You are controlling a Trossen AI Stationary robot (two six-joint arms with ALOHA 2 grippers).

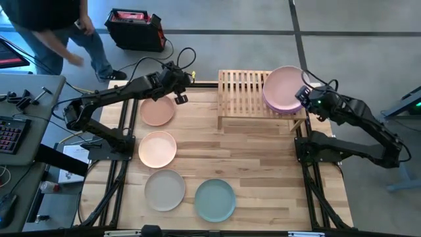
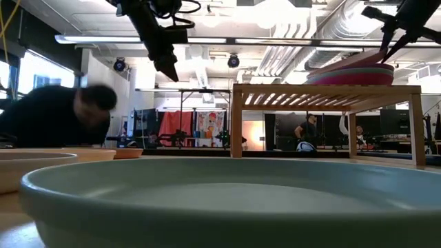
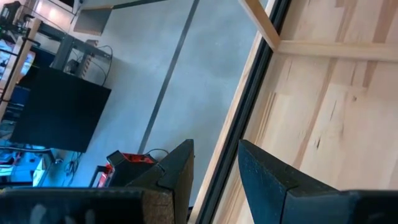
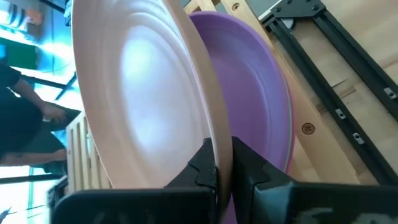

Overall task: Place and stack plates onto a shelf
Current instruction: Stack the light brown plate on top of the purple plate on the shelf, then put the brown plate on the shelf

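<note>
The shelf [image 1: 245, 99] stands at the table's far edge. On its right half lies a purple plate [image 4: 261, 87], and over it my right gripper [image 1: 304, 94] is shut on a pink plate [image 1: 283, 85]. My left gripper [image 1: 179, 97] hangs open and empty above the far left of the table, just beyond a peach plate [image 1: 158, 110]. Three more plates lie flat on the table: a pale peach one [image 1: 157, 149], a beige one [image 1: 164, 189] and a mint green one [image 1: 214, 199]. My right gripper pinches the pink plate's rim [image 4: 214, 134] on the side toward the table's right edge, one finger on the upper face and one on the underside. The fingers slant down from the right. The plate is tilted, its held side raised and its opposite edge [image 2: 313, 71] low at the stack.
A person [image 1: 52, 26] bends over beyond the table's far left corner, beside a red box [image 1: 135, 29] on the floor. A side bench with tools [image 1: 20, 118] stands left of the table. The shelf's left half [image 1: 237, 92] is bare slats.
</note>
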